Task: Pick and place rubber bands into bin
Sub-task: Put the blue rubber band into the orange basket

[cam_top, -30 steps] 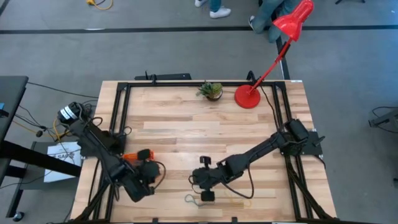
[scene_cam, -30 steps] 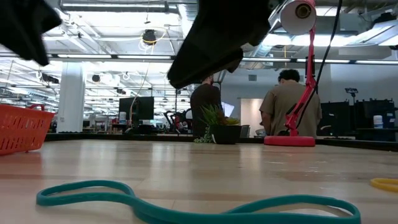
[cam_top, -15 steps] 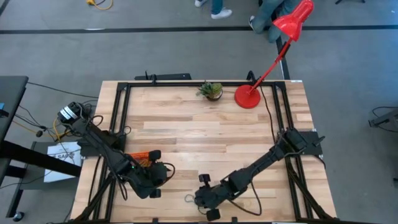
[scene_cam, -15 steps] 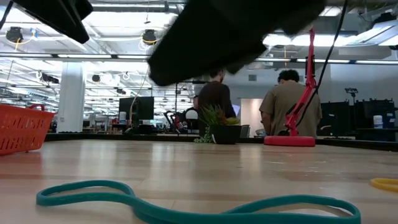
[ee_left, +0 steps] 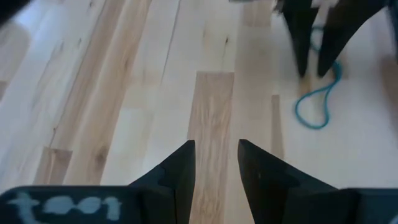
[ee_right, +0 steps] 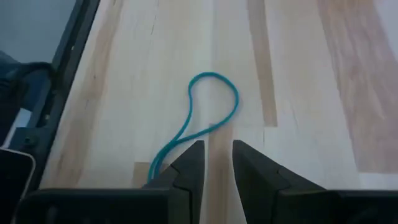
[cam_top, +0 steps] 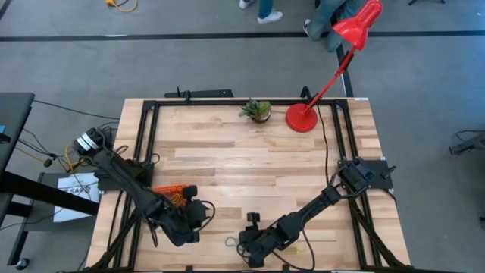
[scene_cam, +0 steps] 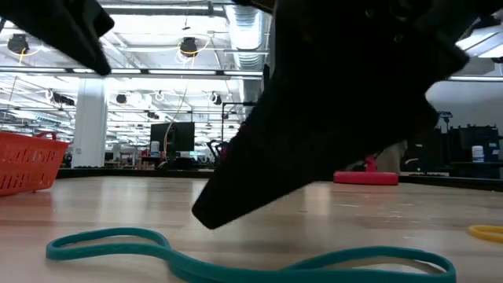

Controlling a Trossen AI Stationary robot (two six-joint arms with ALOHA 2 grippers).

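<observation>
Right claw (ee_right: 216,163) just behind green rubber band (ee_right: 208,118).

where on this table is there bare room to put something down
The wide middle of the table is bare, from the plant and lamp base forward. The near edge is crowded: orange bin, left pincer, right pincer, green rubber band.

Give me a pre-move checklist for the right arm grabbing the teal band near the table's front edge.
1. Teal rubber band lies flat on the table, unheld: ok.
2. Right gripper lined up over the band's near end: ok.
3. Right fingers parted with nothing between them: ok.
4. Fingertips low enough to pinch the band: cannot tell.
5. Left gripper apart from the band, open and empty: ok.
6. Orange bin reachable, partly covered by the left arm: cannot tell.
</observation>
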